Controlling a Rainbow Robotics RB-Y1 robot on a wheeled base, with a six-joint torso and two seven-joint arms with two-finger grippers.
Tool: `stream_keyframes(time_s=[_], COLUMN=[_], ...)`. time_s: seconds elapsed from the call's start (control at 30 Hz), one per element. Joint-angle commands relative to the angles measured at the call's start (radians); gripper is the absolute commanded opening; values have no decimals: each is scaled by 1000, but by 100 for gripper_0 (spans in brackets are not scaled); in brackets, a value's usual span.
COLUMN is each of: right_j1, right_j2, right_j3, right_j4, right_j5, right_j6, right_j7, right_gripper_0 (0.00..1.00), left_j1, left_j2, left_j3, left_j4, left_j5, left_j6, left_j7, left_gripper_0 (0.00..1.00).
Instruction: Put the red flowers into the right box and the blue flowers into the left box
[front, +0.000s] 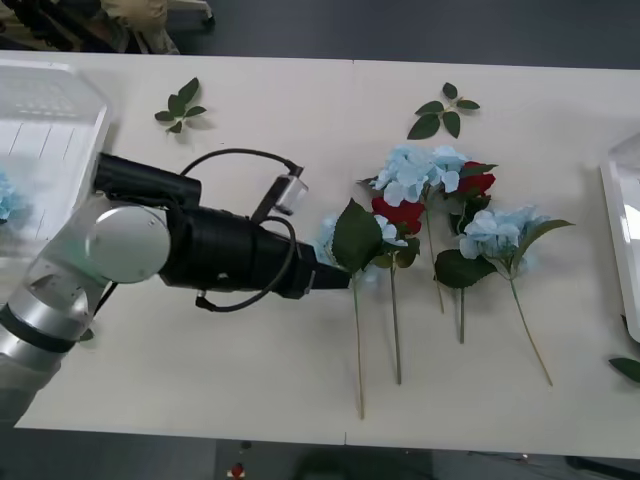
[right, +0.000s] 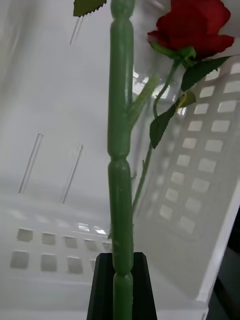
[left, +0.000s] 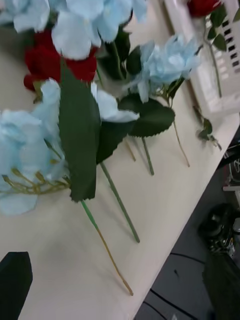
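Red flowers (front: 400, 213) heads away, stems toward robot, left gripper (front: 335, 275) wide.

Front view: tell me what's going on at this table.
The robot is sorting artificial flowers. Its left gripper, fingers open, reaches across the table to the nearest blue flower of the mixed pile. No flower is in its grip yet. The right gripper holds a red flower by its stem over the right box. The left box already holds one blue bloom.
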Motion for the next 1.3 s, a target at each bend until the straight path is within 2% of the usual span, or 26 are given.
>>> stream_keyframes(time_s=[0.03,0.27,0.6,0.63,0.67,0.7,0.73,0.77,0.8,0.83,0.87,0.9,0.93,1.2,1.3], right_j1=[-12,-28,-38,-38,-38,-38,-38,-38,-38,-43,-49,-51,-57,-66,-86], right_j2=[-44,-44,-44,-44,-44,-44,-44,-44,-44,-44,-44,-44,-46,-72,-74], right_j3=[1,19,25,25,25,25,25,25,25,25,27,27,29,62,65], right_j4=[50,138,153,155,155,156,159,162,165,173,181,184,190,193,187], right_j5=[5,7,45,45,45,44,44,42,40,37,33,31,28,-22,-70], right_j6=[-65,-165,-174,-179,-184,-185,-191,-197,-199,-202,-202,-202,-202,-193,-128], right_j7=[-55,-66,-84,-84,-86,-86,-87,-87,-87,-84,-81,-80,-77,-71,-78], right_gripper_0=[0,0,0,7,19,26,39,54,61,77,91,95,100,100,100], left_j1=[-10,-51,-145,-160,-177,-185,-195,-205,-208,-212,-215,-218,-222,-223,-226], left_j2=[-28,-120,-202,-207,-212,-212,-213,-215,-216,-216,-216,-216,-218,-202,-166], left_j3=[-59,-165,-241,-255,-275,-286,-304,-318,-324,-332,-340,-341,-347,-349,-341], left_j4=[-17,101,271,293,317,328,351,371,380,394,406,411,412,400,366], left_j5=[-86,-236,-359,-359,-359,-359,-359,-359,-359,-352,-346,-345,-346,-348,-316], left_j6=[4,-66,-102,-112,-126,-136,-154,-172,-180,-195,-206,-208,-208,-208,-208], left_j7=[119,129,115,113,112,112,112,112,110,112,110,110,110,109,113], left_gripper_0=[100,100,100,100,100,100,100,92,80,44,13,2,0,0,0])
